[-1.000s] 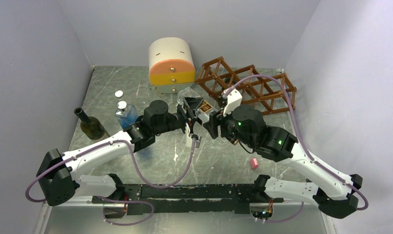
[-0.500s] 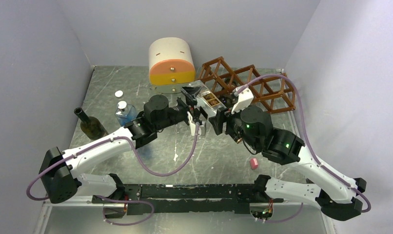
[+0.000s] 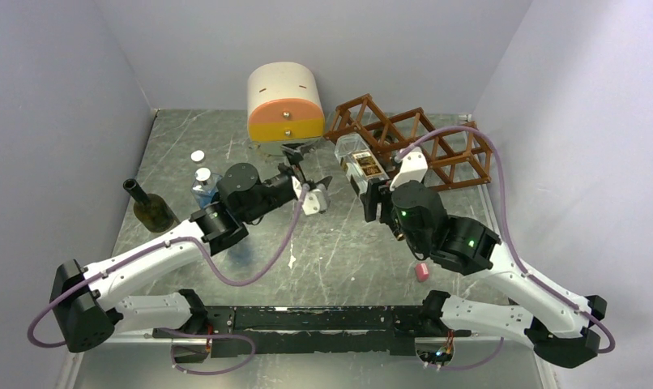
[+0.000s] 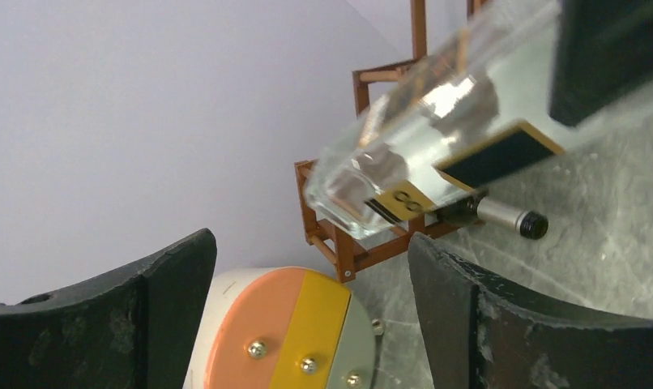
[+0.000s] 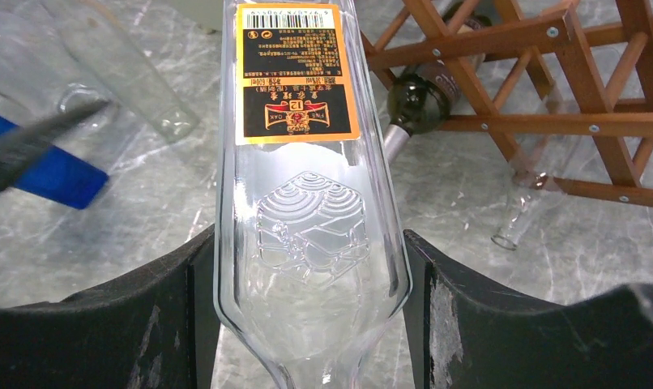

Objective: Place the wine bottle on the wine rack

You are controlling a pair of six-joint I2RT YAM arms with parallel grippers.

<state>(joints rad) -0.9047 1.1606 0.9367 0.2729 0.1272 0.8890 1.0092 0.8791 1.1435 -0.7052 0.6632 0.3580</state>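
Two arms show from above: the right gripper (image 3: 373, 196) clamps the clear wine bottle (image 3: 360, 166) at its shoulder, base raised just beside the wine rack (image 3: 437, 154), while the left gripper (image 3: 309, 168) gapes empty nearby. Through the left wrist, the bottle hangs beyond the spread jaws, untouched; through the right wrist, both jaws press its sides. A second ago the left claw was on it too, farther from the rack.

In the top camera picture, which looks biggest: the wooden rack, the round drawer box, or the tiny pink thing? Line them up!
1. wooden rack: widest by far.
2. round drawer box: clearly narrower than the rack.
3. tiny pink thing: smallest, just a dot.
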